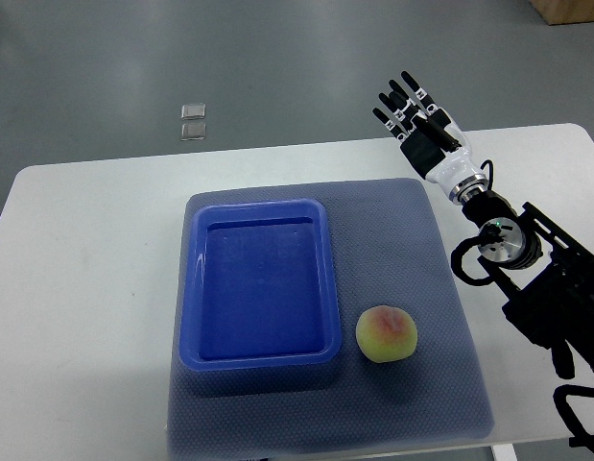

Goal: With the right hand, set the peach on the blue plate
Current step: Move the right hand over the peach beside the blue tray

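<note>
A yellow-pink peach lies on the grey-blue mat, just right of the blue plate's front right corner. The blue plate is a deep rectangular tray with nothing in it, on the mat's left half. My right hand hangs over the table's far edge, well beyond the peach, its black fingers stretched out straight and holding nothing. The right arm runs back to the lower right edge of the picture. No left arm shows.
The grey-blue mat covers the middle of the white table. Two small clear squares lie on the grey floor beyond the table. A brown box corner shows at the top right.
</note>
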`<action>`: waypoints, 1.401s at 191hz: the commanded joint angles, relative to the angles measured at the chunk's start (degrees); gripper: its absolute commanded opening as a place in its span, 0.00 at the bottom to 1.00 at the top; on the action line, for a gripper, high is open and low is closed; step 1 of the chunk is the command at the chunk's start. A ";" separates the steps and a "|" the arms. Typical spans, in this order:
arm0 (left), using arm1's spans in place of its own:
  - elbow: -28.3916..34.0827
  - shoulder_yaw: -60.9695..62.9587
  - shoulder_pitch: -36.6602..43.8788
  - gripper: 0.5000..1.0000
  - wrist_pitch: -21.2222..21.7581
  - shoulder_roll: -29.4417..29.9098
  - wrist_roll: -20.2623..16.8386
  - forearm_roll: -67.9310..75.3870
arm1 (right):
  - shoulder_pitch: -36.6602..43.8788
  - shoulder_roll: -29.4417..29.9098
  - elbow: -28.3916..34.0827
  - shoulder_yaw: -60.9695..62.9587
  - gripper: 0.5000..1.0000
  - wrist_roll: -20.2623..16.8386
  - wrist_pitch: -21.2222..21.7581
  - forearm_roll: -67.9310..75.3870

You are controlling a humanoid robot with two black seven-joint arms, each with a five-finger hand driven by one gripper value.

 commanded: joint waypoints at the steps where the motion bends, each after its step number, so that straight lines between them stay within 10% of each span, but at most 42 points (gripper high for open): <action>1: 0.00 0.00 0.00 1.00 0.01 0.00 0.00 0.00 | 0.01 -0.02 0.01 0.01 0.86 0.00 0.00 0.00; 112: 0.00 0.00 0.00 1.00 0.01 0.00 0.00 0.00 | 1.42 -1.60 0.28 -2.10 0.86 -0.27 0.88 -3.52; 165: -0.35 0.08 0.00 1.00 -0.08 0.00 0.00 0.00 | 11.62 -13.29 0.37 -18.97 0.86 -0.35 1.06 -23.38; 244: -0.97 0.17 -0.09 1.00 -0.17 0.00 0.00 0.09 | 50.46 -34.21 13.90 -70.65 0.86 -6.77 14.94 -38.14; 267: -0.97 0.17 -0.18 1.00 -0.17 0.00 0.00 0.09 | 60.31 -36.85 26.82 -79.09 0.86 -8.35 17.76 -37.62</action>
